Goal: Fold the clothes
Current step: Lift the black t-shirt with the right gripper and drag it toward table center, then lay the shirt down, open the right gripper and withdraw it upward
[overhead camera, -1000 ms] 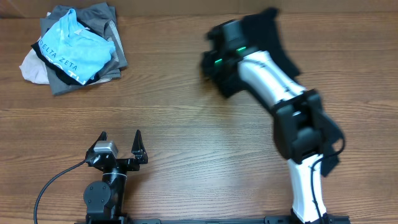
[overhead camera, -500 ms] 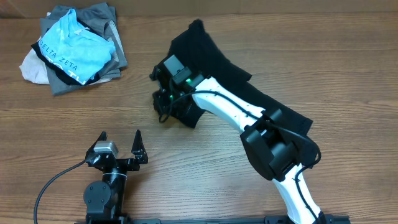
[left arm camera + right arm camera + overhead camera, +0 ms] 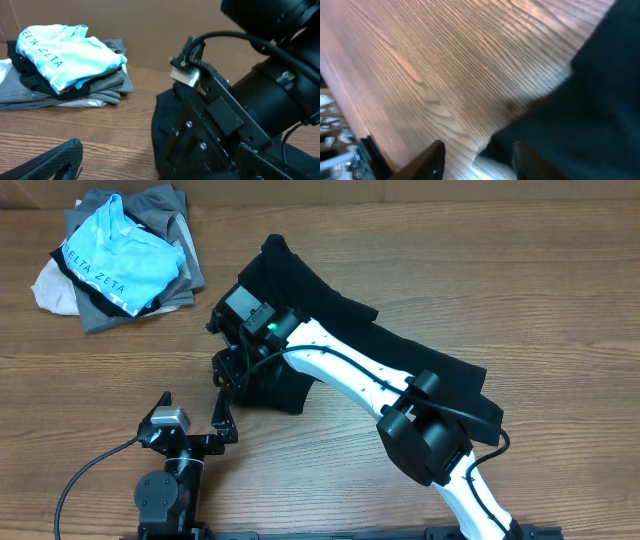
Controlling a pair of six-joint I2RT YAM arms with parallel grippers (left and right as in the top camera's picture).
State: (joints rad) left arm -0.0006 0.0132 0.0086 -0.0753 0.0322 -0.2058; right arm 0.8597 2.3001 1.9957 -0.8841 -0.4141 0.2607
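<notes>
Nearest us, the left fingers (image 3: 193,396) stand spread, idle. Beyond them, the right fingers (image 3: 226,372) sit at the black T-shirt's (image 3: 320,292) near end; whether they are pinching it we cannot tell. The shirt lies rumpled diagonally across the surface (image 3: 420,240). We judge that laying out is in hand, and flattening comes next.

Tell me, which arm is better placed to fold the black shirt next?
The right arm, probably. Its gripper sits right at the near end of the black shirt, while the left gripper rests open, short of the cloth and not touching it.
</notes>
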